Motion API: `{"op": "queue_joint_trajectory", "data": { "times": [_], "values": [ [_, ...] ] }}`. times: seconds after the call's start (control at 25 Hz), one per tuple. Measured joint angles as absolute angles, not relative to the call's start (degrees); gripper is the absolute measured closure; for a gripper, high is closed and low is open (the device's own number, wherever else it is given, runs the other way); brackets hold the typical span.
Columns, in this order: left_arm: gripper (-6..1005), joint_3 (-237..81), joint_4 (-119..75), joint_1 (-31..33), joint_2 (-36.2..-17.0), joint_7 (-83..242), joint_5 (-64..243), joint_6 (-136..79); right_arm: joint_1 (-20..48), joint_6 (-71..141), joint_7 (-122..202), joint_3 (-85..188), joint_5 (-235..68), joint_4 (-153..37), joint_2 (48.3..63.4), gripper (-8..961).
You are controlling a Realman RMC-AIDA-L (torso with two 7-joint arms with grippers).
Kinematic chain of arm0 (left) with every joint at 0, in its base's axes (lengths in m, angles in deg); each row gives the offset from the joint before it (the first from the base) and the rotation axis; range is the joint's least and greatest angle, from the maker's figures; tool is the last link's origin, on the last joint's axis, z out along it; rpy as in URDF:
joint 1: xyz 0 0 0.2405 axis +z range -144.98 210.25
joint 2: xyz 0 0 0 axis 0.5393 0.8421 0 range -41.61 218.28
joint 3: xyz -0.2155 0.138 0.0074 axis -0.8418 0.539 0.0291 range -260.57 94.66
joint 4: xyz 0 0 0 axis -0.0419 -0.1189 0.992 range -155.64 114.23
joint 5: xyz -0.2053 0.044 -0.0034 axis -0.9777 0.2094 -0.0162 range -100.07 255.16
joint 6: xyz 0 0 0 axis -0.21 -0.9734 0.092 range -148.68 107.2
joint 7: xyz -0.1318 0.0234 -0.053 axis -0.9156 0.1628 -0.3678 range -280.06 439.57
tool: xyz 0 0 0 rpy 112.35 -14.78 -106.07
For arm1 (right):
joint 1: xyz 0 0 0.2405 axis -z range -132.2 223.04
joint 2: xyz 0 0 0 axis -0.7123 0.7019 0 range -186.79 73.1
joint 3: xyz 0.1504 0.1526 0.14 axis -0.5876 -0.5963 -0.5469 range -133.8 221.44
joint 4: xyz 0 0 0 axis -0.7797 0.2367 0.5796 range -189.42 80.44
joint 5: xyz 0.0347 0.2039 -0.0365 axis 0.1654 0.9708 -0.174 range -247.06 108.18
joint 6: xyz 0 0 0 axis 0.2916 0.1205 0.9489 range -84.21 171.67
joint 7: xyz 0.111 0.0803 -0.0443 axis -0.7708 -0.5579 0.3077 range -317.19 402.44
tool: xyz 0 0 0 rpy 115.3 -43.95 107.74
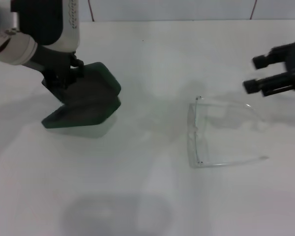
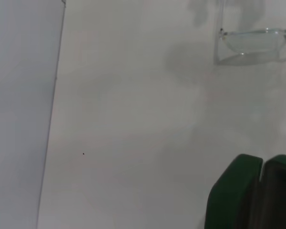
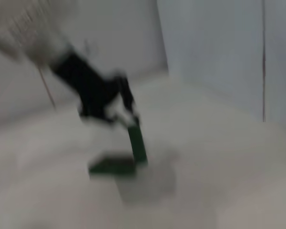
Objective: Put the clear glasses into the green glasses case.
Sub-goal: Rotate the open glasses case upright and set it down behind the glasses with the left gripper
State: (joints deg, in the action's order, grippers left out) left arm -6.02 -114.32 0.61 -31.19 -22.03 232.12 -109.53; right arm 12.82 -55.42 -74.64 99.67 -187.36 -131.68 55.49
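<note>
Left gripper (image 1: 64, 81) clamped on raised lid of open green glasses case (image 1: 86, 105), base held above white table (image 1: 147, 196). Right gripper (image 1: 258, 73) hovering, fingers parted, just beyond clear glasses (image 1: 221, 132), apart from them.

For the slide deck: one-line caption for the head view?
Left gripper holds green glasses case open; clear glasses lie apart, right gripper nearby.

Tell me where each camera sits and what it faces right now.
Head: above, looking down at the table; left gripper at the green glasses case, right gripper near the clear glasses.
Left wrist: across the table; case, glasses; no fingers.
Right wrist: toward the left arm and open case.
All share the case.
</note>
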Motion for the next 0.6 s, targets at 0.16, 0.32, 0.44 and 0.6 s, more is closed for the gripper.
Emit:
{"op": "queue_joint_trajectory", "data": {
  "times": [0.16,0.32,0.44,0.6],
  "values": [
    [860,-5.8,-114.6,1.1,-31.31,-22.0,231.7,-109.6,5.0,-57.6,-80.0,103.9,-197.6,-131.8,55.67,273],
    [892,-4.9,-114.6,1.4,-31.34,-22.0,230.0,-109.3,2.4,-58.1,-81.0,104.2,-201.2,-132.1,57.2,275],
    [949,-3.4,-115.0,2.7,-31.37,-22.1,229.1,-109.1,3.0,-57.1,-79.9,103.5,-200.1,-132.5,57.5,276],
    [983,-2.4,-115.2,3.4,-31.37,-22.1,229.6,-108.8,5.4,-56.2,-77.4,100.9,-197.5,-133.0,57.77,277]
  ]
}}
